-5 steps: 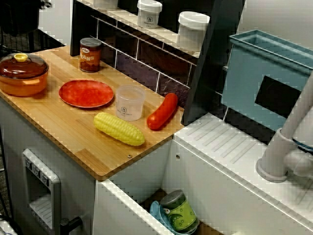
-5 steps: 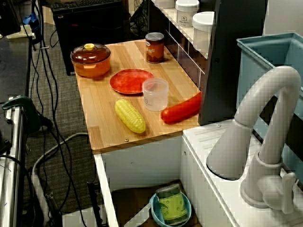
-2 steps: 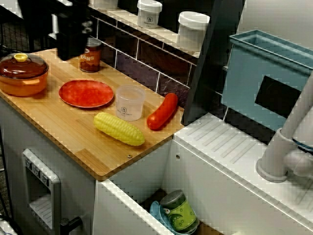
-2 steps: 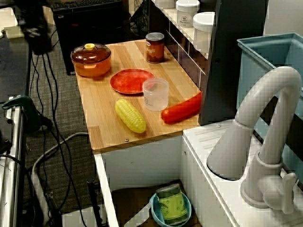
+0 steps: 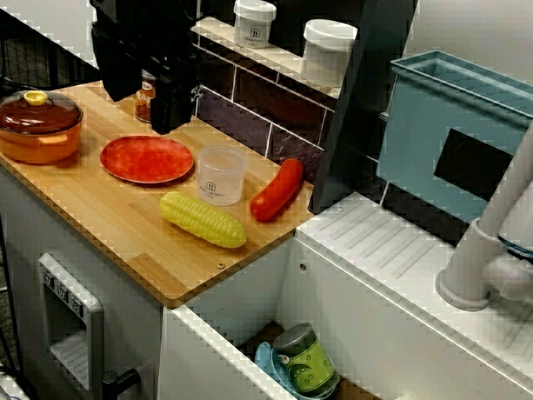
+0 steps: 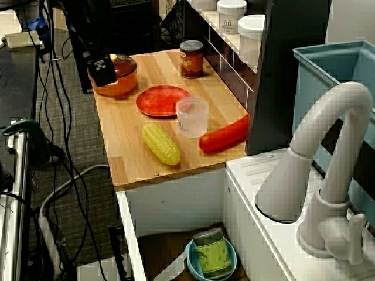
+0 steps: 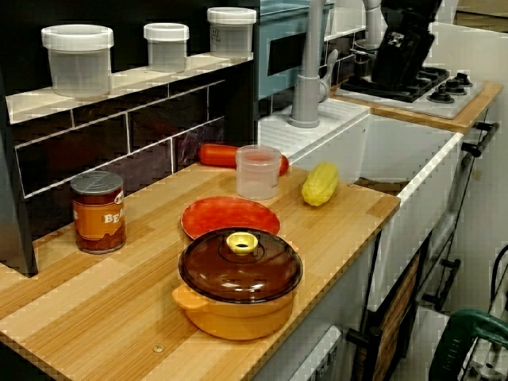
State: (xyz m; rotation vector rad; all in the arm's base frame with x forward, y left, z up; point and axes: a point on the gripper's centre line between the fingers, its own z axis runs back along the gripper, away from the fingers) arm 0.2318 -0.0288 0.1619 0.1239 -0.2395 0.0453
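One flat round red plate [image 5: 146, 158] sits left of middle on the wooden counter [image 5: 125, 225]. From the front view the blocky black gripper [image 5: 164, 121] hangs over its far edge, and I can't tell if the jaws are apart or together.

Around it:
- one glossy orange pot with a brown lid [image 5: 37, 125]
- one ribbed tin can [image 6: 191, 58]
- one clear plastic cup [image 5: 221, 175]
- one bumpy yellow corn cob [image 5: 203, 219]
- one smooth red sausage [image 5: 277, 189]

Three white-lidded jars [image 7: 167, 46] line the shelf [image 7: 119, 83].

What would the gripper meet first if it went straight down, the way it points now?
Unclear. It points down; one view sets the gripper above the red plate, another beside the orange pot. The plate or bare counter seems likeliest.
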